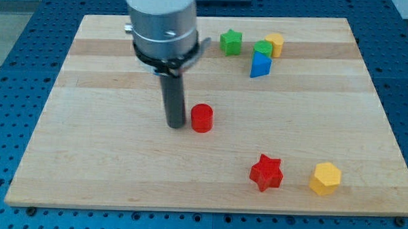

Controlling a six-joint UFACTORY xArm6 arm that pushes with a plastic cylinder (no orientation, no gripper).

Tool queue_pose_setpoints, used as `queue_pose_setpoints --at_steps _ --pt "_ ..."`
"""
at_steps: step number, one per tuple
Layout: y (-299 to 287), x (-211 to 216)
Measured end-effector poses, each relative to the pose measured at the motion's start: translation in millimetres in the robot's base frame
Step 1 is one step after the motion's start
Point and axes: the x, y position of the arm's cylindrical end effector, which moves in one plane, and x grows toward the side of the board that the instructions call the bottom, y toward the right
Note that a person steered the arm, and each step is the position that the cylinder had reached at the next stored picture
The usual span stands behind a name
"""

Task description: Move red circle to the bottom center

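A: Where is the red circle [202, 118]?

B: Just beside my tip [174, 126], on its right in the view, near the middle of the wooden board [107, 165]. I cannot tell if they touch.

A: Is there a claw holding it?

B: No claw, only a bare rod that grips nothing.

A: How will it handle?

B: Probably light, stiff and easy to slide; push its upper side. It stands upright, axis vertical, round, so it points nowhere. The red star [266, 172] sits lower right.
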Motion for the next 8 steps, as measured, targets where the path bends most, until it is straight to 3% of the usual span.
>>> queue_pose_setpoints --at_steps 1,2,5,8 --pt "-7.6 -53.7" --pt "64.0 -59.2" --pt "65.3 13.3" --pt "23.1 40.8"
